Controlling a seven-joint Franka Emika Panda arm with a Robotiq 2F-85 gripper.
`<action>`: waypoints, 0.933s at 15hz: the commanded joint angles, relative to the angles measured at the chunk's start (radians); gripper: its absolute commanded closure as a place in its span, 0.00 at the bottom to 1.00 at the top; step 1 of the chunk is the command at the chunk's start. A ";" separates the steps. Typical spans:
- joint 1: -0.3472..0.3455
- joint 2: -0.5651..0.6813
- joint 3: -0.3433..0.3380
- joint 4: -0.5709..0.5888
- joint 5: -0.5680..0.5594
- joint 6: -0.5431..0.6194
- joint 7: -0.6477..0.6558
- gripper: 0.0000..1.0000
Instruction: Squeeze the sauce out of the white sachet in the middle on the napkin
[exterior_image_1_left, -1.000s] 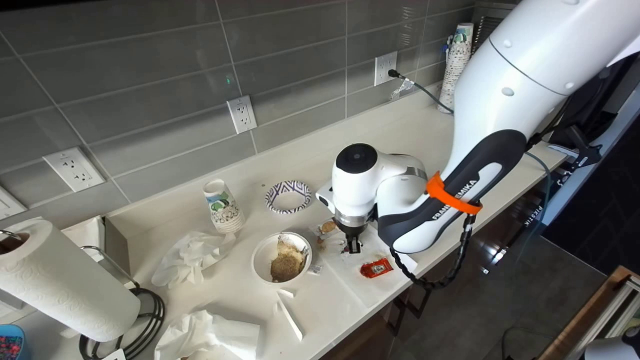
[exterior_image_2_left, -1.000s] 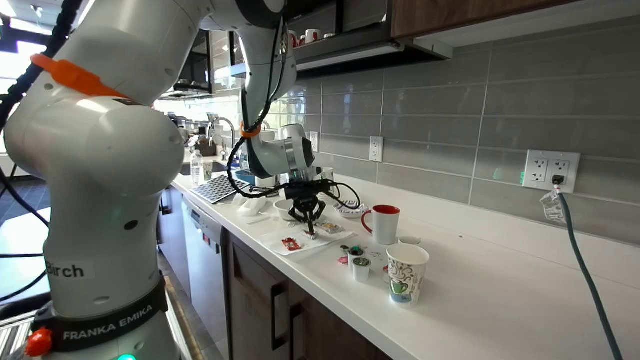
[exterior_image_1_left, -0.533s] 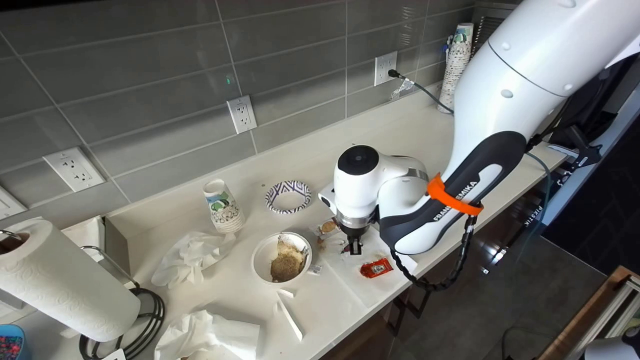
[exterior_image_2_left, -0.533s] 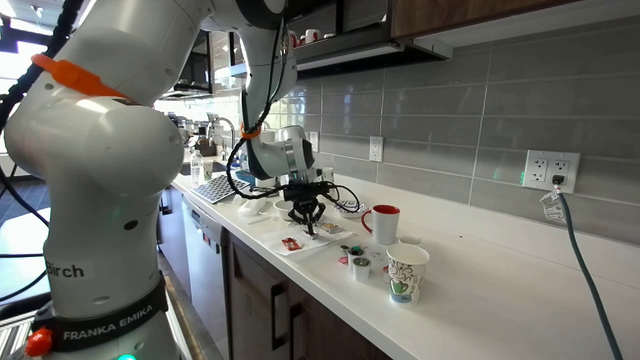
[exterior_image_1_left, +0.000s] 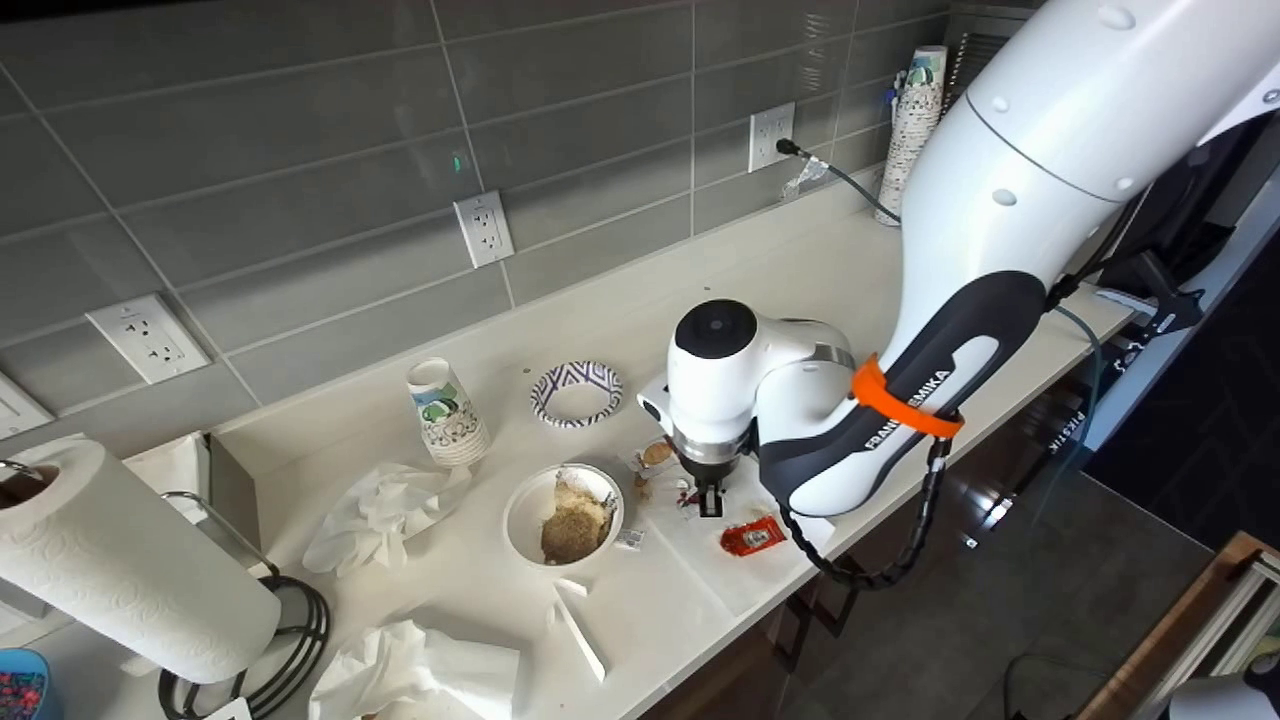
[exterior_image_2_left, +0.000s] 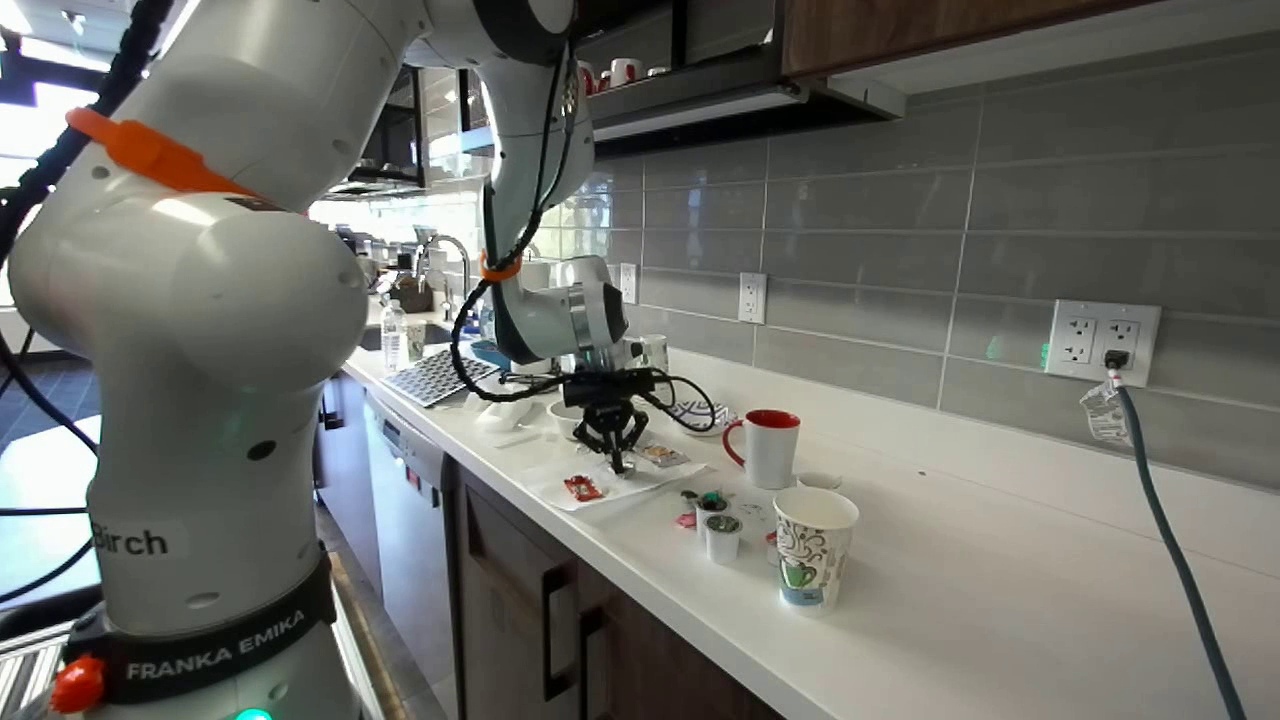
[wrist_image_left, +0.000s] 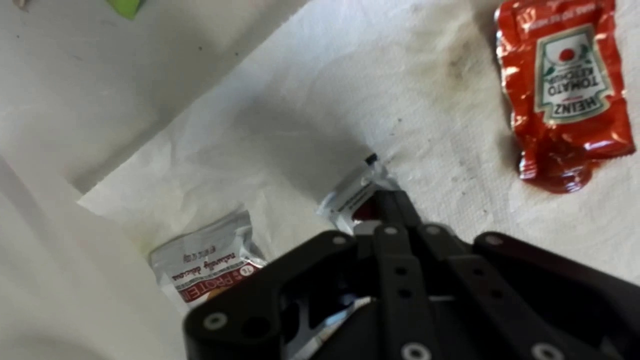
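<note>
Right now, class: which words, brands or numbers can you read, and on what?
"HEINZ TOMATO KETCHUP": red packet.
"naturally delicious": silvery packet.
"PROTEIN": silvery packet.
"FRANKA EMIKA": robot's base.
"FRAN...EMIKA": robot's forearm.
"Birch": robot's column.
"PIKSTIK": dark stick.
Too blurred: print on the white sachet; other small lettering.

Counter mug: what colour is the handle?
Red: the handle stands out against the white outside of the mug. Shows best in an exterior view.

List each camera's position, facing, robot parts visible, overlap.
An exterior view: high, angled down across the counter toward the tiled wall; arm and jaws show.
An exterior view: near the base, looking along the counter past the paper cup; base, arm, jaws show.
Wrist view: on the wrist, facing down at napkin and white sachet; jaws show.
Both exterior views share the red packet.
</note>
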 joint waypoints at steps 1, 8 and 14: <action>-0.005 0.049 0.002 0.012 0.009 0.058 0.033 1.00; 0.005 0.056 -0.004 0.031 0.010 0.066 0.053 1.00; 0.002 0.042 -0.007 0.012 0.015 0.013 0.043 1.00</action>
